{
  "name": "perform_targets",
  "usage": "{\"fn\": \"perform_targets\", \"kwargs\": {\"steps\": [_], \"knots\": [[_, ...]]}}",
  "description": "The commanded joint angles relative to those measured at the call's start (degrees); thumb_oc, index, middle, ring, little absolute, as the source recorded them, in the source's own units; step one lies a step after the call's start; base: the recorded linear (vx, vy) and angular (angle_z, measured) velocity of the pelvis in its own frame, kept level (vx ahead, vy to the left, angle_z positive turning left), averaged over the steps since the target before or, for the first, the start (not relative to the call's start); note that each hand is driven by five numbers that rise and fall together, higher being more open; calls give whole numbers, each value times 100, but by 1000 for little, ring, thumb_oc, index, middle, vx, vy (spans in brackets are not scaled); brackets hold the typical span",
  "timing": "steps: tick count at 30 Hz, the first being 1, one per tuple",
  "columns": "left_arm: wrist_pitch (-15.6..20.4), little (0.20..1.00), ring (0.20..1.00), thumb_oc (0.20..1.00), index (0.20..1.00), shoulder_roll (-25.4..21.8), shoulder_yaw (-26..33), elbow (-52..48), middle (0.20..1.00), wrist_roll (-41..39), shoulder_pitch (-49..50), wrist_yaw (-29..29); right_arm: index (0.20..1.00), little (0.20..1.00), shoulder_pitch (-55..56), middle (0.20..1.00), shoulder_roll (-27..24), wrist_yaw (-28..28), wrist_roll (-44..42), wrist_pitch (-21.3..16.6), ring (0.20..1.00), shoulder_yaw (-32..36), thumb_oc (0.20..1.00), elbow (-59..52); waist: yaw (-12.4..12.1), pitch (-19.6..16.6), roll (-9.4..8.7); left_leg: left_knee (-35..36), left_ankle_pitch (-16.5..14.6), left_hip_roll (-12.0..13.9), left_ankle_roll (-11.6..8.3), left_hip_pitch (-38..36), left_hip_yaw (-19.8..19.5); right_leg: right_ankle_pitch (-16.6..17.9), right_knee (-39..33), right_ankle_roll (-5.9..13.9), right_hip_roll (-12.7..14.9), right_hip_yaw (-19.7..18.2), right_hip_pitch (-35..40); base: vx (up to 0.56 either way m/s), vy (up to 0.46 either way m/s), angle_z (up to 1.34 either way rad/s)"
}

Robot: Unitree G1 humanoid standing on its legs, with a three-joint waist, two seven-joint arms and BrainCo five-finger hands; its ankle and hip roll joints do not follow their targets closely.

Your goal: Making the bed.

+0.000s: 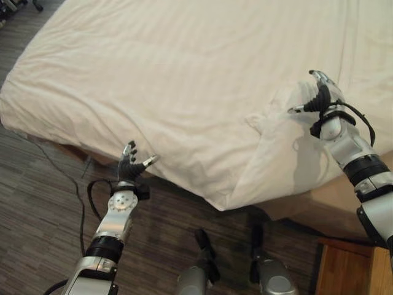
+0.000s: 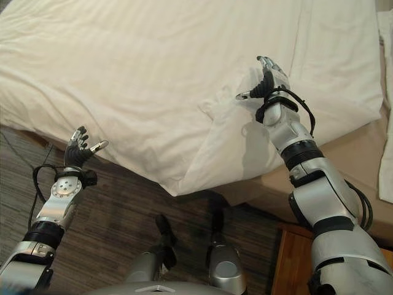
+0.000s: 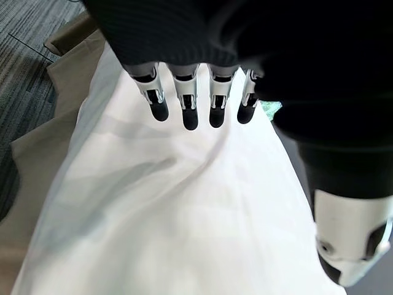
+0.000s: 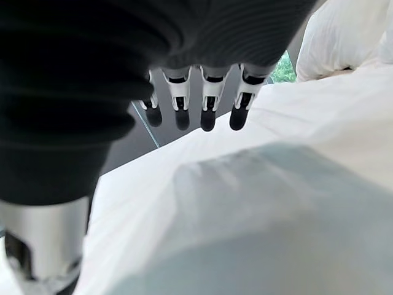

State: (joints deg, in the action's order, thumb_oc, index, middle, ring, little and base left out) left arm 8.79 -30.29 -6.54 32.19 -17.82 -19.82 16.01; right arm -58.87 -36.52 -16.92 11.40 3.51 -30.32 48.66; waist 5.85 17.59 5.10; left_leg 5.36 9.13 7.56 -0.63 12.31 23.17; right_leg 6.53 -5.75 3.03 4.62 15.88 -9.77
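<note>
A white duvet covers the bed, its near corner hanging over the bed's edge toward the floor. A raised fold of it lies just left of my right hand, which hovers open above the duvet with fingers straight and nothing held. The right wrist view has those fingers over white cloth. My left hand is open beside the duvet's hanging edge, over the floor. Its fingers point along the duvet without touching it.
Dark striped carpet lies before the bed. The beige mattress shows under the duvet at the right. A wooden nightstand stands at the lower right. A white pillow lies at the right end of the bed.
</note>
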Motion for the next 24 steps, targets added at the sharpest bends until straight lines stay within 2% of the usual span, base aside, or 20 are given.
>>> {"fn": "perform_targets", "kwargs": {"steps": [1, 2, 3, 4, 5, 7, 8, 9, 10, 11, 13, 14, 15, 16, 18, 22, 23, 24], "knots": [[331, 1000, 1000, 1000, 1000, -374, 70, 144, 1000, -74, -672, 252, 1000, 1000, -634, 1000, 125, -66, 302, -51, 1000, -307, 1000, 389, -90, 110, -404, -36, -451, 120, -673, -692, 72, -217, 75, 561, 529, -368, -163, -10, -32, 4], [326, 1000, 1000, 1000, 1000, -388, 16, 244, 1000, -90, -793, 271, 1000, 1000, -639, 1000, 147, -31, 301, -48, 1000, -365, 1000, 455, -74, 118, -380, -36, -452, 121, -678, -685, 78, -213, 75, 563, 527, -384, -184, -20, -64, 5], [309, 1000, 1000, 1000, 1000, -428, -69, 428, 1000, -115, -1024, 333, 940, 940, -629, 940, 221, 36, 271, -12, 940, -440, 940, 582, -30, 120, -343, -36, -469, 117, -672, -689, 89, -225, 75, 563, 513, -437, -203, -25, -54, 3], [318, 1000, 1000, 1000, 1000, -441, -112, 494, 1000, -139, -1113, 331, 533, 533, -635, 533, 266, 77, 258, -15, 533, -483, 533, 641, -9, 131, -332, -36, -480, 112, -664, -713, 93, -242, 75, 559, 504, -486, -203, -23, -38, 1], [321, 1000, 1000, 1000, 1000, -441, -114, 500, 1000, -141, -1119, 330, 200, 200, -639, 200, 266, 77, 257, -17, 200, -483, 200, 644, -12, 136, -333, -36, -481, 112, -664, -717, 96, -242, 75, 559, 503, -489, -201, 0, 0, 0], [284, 1000, 1000, 1000, 1000, -423, -219, 701, 1000, -138, -1274, 330, 200, 200, -667, 200, 382, 156, 253, -14, 200, -594, 200, 776, 7, 151, -349, -36, -492, 84, -656, -801, 32, -288, 75, 557, 455, -623, -182, -44, -19, -14], [283, 1000, 1000, 1000, 1000, -419, -298, 700, 1000, -144, -1367, 316, 200, 200, -690, 200, 360, 211, 205, -2, 200, -666, 200, 814, -46, 187, -510, -374, -699, -18, -669, -776, -454, -294, 75, 503, 417, -788, -127, -67, -46, -23], [282, 1000, 1000, 1000, 1000, -422, -298, 701, 1000, -145, -1371, 316, 200, 200, -694, 200, 360, 212, 205, -1, 200, -663, 200, 814, -44, 179, -516, -390, -694, -20, -666, -748, -456, -282, 75, 500, 421, -789, -146, -81, -75, -30], [264, 1000, 1000, 1000, 1000, -423, -333, 661, 1000, -148, -1404, 322, 200, 200, -711, 200, 383, 202, 146, -8, 200, -660, 200, 768, -66, 202, -628, -721, -960, -68, -661, -699, -766, -259, 75, 477, 414, -893, -142, -73, -31, -36], [246, 1000, 1000, 1000, 1000, -377, -297, 619, 1000, -247, -1414, 285, 200, 200, -697, 200, 425, 208, 7, -6, 200, -600, 200, 705, -115, 225, -804, -1275, -1433, -116, -643, -784, -1210, -238, 95, 433, 402, -1088, -72, -84, -3, -60], [217, 1000, 1000, 1000, 1000, -325, -206, 739, 1000, -457, -1315, 200, 200, 200, -604, 200, 437, 264, 13, 22, 200, -543, 200, 615, -111, 138, -917, -1457, -1749, -128, -627, -1130, -1485, -182, 103, 438, 374, -1227, -17, -50, 92, -74], [191, 1000, 1000, 1000, 1000, -263, -141, 846, 1000, -729, -1200, 166, 200, 200, -480, 200, 289, 311, 203, 30, 200, -504, 200, 327, 11, -25, -1004, -1294, -1801, -138, -602, -1430, -1730, -97, 78, 494, 340, -1328, -50, -69, 205, -82], [167, 1000, 1000, 1000, 1000, -158, -121, 824, 1000, -785, -1112, 61, 200, 200, -362, 200, 206, 320, 335, 76, 200, -456, 200, 165, 106, -86, -1000, -1059, -1883, -156, -548, -1597, -1721, -61, 75, 529, 336, -1348, -44, -201, 407, -71], [80, 1000, 1000, 1000, 1000, 78, -140, 696, 1000, -711, -870, 11, 200, 200, 43, 200, -118, 438, 537, 90, 200, -226, 200, -397, 333, -162, -1026, -693, -1791, -144, -492, -1818, -1360, 74, 75, 640, 395, -1310, -62, -207, 417, -43], [15, 1000, 1000, 1000, 1000, 156, -27, 383, 1000, -655, -482, -130, 200, 200, 542, 200, -264, 517, 612, 126, 200, 107, 200, -1036, 477, -249, -1083, -294, -1705, -270, -440, -2037, -1133, 280, 75, 800, 446, -1353, -121, -194, 379, 9], [-81, 1000, 1000, 1000, 1000, 290, 36, 32, 1000, -565, 71, -314, 200, 200, 1577, 200, -300, 552, 655, 143, 200, 755, 200, -1597, 581, -315, -1263, -36, -1634, -374, -356, -2235, -913, 538, 107, 1030, 532, -1429, -160, -147, 186, -23], [-181, 1000, 1000, 1000, 1000, 364, 16, -133, 1000, -459, 379, -461, 200, 200, 2233, 200, -69, 574, 705, 147, 200, 1035, 200, -1702, 590, -275, -1326, -36, -1612, -311, -314, -2253, -864, 630, 310, 1128, 537, -1381, -162, -261, 157, -34], [-232, 1000, 1000, 1000, 1000, 383, -22, -182, 1000, -403, 484, -497, 200, 200, 2438, 200, 52, 589, 735, 153, 200, 1096, 200, -1717, 557, -254, -1335, -36, -1588, -277, -274, -2228, -855, 476, 485, 1085, 533, -1295, -179, -206, 75, -20]]}}
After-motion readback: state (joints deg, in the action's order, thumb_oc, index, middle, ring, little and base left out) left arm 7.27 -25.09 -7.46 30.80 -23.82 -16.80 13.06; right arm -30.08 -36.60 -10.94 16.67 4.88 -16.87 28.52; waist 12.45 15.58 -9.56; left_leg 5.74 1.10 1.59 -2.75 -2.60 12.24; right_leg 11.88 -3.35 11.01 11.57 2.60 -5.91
